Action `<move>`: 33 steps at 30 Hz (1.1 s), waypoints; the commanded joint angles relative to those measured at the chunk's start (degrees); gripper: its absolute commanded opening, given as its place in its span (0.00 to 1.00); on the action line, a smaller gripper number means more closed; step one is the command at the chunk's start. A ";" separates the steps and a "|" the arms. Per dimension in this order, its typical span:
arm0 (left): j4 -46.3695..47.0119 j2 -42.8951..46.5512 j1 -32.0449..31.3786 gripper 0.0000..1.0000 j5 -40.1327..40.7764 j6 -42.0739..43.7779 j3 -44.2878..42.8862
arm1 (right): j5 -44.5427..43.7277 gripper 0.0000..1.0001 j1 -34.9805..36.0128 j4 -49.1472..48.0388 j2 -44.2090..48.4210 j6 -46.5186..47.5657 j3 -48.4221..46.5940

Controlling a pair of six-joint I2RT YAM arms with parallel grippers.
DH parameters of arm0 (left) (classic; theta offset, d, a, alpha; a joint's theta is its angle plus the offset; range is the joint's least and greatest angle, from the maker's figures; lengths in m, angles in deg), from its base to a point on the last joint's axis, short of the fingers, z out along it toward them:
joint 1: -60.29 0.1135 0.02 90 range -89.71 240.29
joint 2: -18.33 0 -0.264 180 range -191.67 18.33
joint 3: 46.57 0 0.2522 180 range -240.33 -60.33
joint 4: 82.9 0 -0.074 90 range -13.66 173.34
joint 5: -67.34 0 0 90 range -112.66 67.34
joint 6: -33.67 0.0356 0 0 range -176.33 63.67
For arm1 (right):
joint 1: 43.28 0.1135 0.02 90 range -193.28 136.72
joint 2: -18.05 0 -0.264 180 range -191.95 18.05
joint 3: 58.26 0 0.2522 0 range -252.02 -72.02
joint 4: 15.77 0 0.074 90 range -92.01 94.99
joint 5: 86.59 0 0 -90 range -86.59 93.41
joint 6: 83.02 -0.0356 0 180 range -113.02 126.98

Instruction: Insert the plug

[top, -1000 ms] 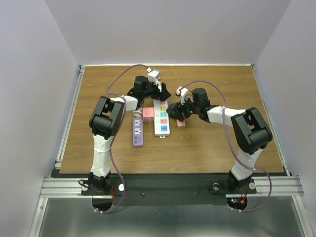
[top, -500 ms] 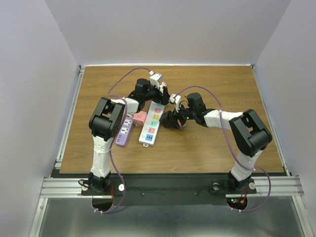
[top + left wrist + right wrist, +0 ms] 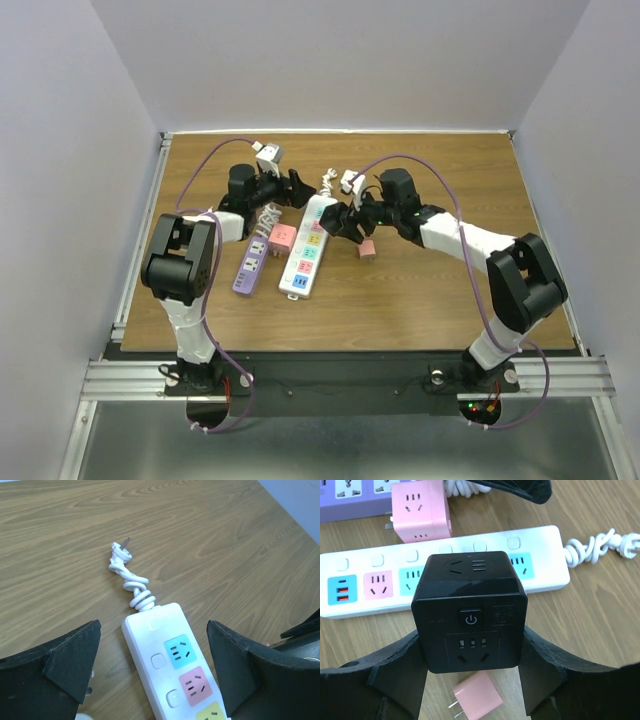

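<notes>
Wooden tabletop (image 3: 430, 290) carries white power strip (image 3: 308, 247), lying angled at centre. Purple power strip (image 3: 250, 264) lies left of white strip, nearly parallel. Left gripper (image 3: 155, 650) spread wide, empty, above white strip's cord end. Right gripper (image 3: 472, 640) clenched on black cube plug (image 3: 470, 612), held by white strip's right edge. Pink cube adapter (image 3: 282, 236) sits between the two strips. Small pink plug (image 3: 367, 249) lies flat, right of white strip.

purple strip (image 3: 251, 264), pink cube (image 3: 281, 236), small pink charger (image 3: 367, 248) on wooden table (image 3: 430, 300)
</notes>
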 commanded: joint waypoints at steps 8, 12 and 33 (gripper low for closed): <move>7.62 6.82 1.19 0.99 -0.35 -2.53 4.96 | -4.83 0.00 5.02 14.10 -8.24 7.24 -12.80; 8.41 7.35 1.62 0.99 -0.17 -2.80 5.75 | -6.33 0.00 5.99 15.68 -10.18 8.65 -15.45; 8.76 6.83 1.98 0.99 -1.05 -2.80 5.75 | -17.84 0.00 6.78 19.90 -14.49 13.31 -24.76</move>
